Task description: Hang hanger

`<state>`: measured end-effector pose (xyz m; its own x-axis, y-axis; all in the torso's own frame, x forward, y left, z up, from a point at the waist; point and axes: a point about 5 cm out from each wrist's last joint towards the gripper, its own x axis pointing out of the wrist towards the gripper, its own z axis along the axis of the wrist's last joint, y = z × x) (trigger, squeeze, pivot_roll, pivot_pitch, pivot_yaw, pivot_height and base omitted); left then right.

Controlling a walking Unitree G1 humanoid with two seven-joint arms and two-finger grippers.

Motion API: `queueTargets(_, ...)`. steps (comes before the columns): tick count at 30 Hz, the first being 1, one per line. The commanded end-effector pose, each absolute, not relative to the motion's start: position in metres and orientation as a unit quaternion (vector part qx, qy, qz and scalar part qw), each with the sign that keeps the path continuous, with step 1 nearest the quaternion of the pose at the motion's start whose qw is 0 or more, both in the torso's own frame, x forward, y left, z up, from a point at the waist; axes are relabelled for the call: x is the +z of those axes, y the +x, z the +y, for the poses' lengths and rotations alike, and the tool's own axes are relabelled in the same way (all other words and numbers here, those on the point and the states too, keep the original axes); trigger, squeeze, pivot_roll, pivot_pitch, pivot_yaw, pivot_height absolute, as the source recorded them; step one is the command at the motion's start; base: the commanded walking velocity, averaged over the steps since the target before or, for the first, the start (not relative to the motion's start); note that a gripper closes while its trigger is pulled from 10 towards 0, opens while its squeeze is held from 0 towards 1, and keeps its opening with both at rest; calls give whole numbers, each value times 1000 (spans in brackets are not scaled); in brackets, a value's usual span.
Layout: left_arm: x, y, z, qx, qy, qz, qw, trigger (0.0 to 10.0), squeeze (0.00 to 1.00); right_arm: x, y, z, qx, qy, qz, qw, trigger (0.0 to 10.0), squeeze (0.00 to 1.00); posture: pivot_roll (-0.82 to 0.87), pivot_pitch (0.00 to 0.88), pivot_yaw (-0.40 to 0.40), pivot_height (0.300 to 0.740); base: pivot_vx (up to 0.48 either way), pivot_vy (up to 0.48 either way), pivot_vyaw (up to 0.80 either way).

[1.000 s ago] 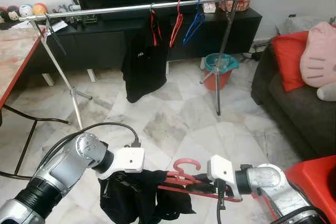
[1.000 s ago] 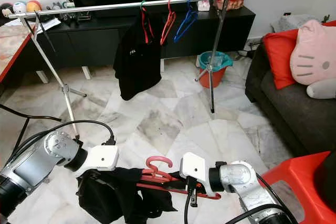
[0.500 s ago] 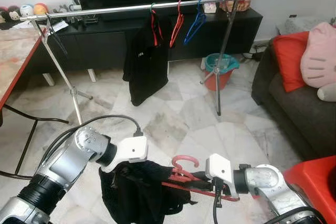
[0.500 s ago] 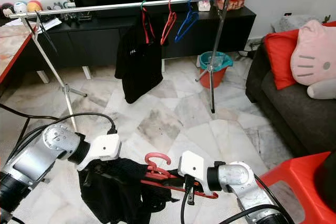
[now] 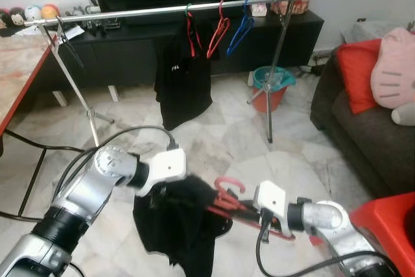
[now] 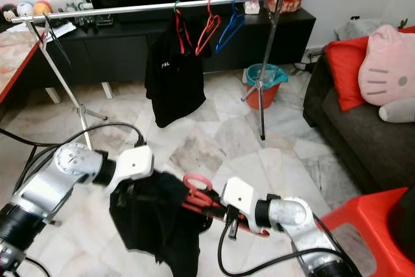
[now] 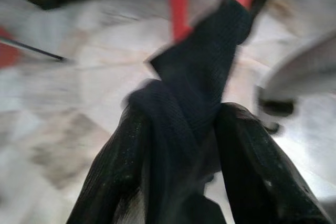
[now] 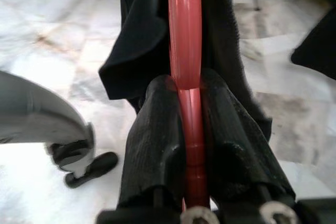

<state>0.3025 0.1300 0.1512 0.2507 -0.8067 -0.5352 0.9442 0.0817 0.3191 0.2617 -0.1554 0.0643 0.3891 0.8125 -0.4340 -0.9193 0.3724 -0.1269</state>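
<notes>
- Since the earlier frames, the red plastic hanger point(image 5: 228, 200) with its black knitted garment point(image 5: 178, 222) has been lifted higher.
- Carrying is judged to be in hand; next, the hook must be raised over the silver metal rail point(image 5: 162, 10).
- The right gripper point(image 8: 184, 129) is clamped on the hanger's bar.
- The left gripper point(image 7: 202, 145) is pinched on the garment.

Rail point(image 5: 130, 13) bare on left stretch, open to reach. Right half crowded: black shirt point(image 5: 183, 84), red hanger point(image 5: 218, 29), blue hanger point(image 5: 240, 29). Open floor point(image 5: 227, 141) between; sofa point(image 5: 363, 128) far right.
</notes>
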Motion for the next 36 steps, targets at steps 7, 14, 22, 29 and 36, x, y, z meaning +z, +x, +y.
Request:
queueTargets(7, 158, 306, 132, -579, 315, 80, 748, 10000, 0, 68, 268, -159, 510, -178, 134, 831, 0, 0, 88, 0, 13, 740, 0, 0, 0)
queueTargets(14, 177, 329, 129, -476, 305, -4, 825, 10000, 0, 72, 276, -162, 469, -180, 114, 857, 0, 0, 79, 0, 14, 740, 0, 0, 0)
queueTargets(22, 193, 342, 134, -322, 250, -92, 908, 10000, 0, 76, 292, -171, 378, -187, 98, 901, 0, 0, 85, 0, 5, 740, 0, 0, 0)
queueTargets(29, 189, 344, 136, -239, 224, -112, 938, 10000, 0, 83, 309, -175, 289, -182, 87, 936, 0, 0, 85, 0, 1, 740, 0, 0, 0)
queueTargets(36, 173, 340, 122, -205, 189, -108, 954, 10000, 0, 92, 326, -172, 200, -165, 67, 963, 0, 0, 77, 0, 10, 740, 0, 0, 0)
